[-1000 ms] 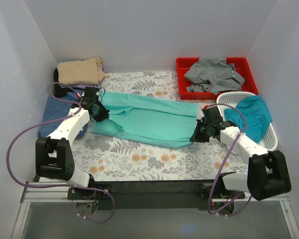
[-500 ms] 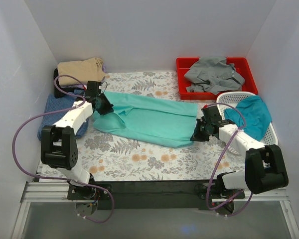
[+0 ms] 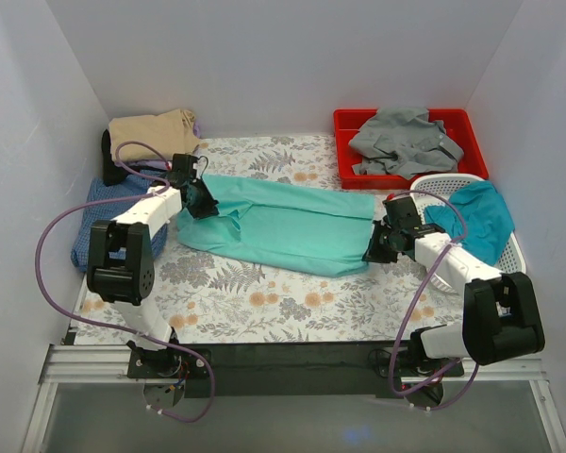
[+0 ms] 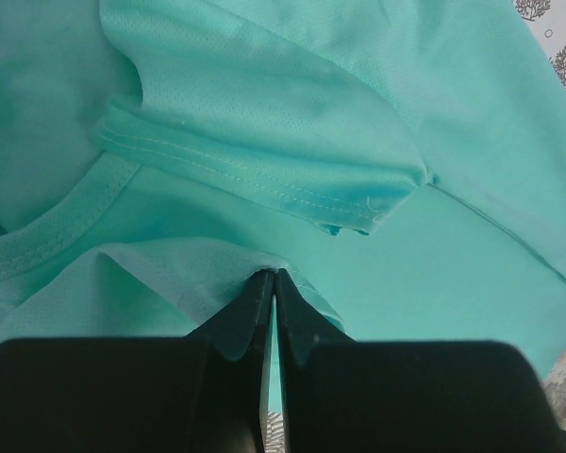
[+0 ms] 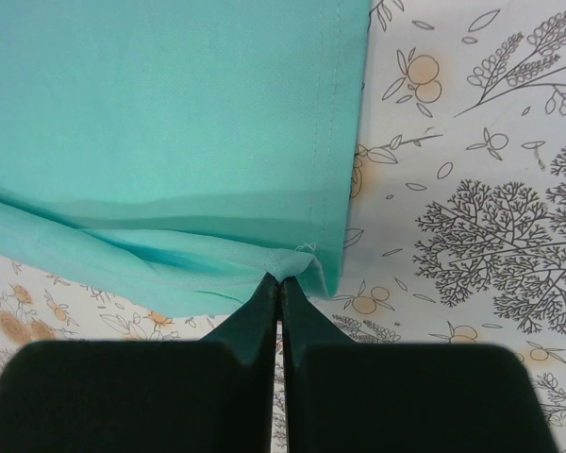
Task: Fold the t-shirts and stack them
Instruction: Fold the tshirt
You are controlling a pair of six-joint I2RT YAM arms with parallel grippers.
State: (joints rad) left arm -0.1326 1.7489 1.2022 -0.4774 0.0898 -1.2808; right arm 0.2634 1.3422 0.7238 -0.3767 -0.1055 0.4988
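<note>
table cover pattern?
Table cover: white, printed with grey ferns and orange flowers; clearest in right wrist view.

**Robot body.** The left arm [image 3: 141, 209] and right arm [image 3: 453, 269] are built alike: white moulded links alternate with black joint housings, and the largest black block sits at each elbow. A purple cable [image 3: 38, 255] runs outside each arm. Each wrist ends in matte black fingers [image 4: 241, 326], flat wedges tapering to thin tips.

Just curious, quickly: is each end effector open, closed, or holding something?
Left end effector: closed on the mint green t-shirt.
Right end effector: closed on the same t-shirt.
</note>
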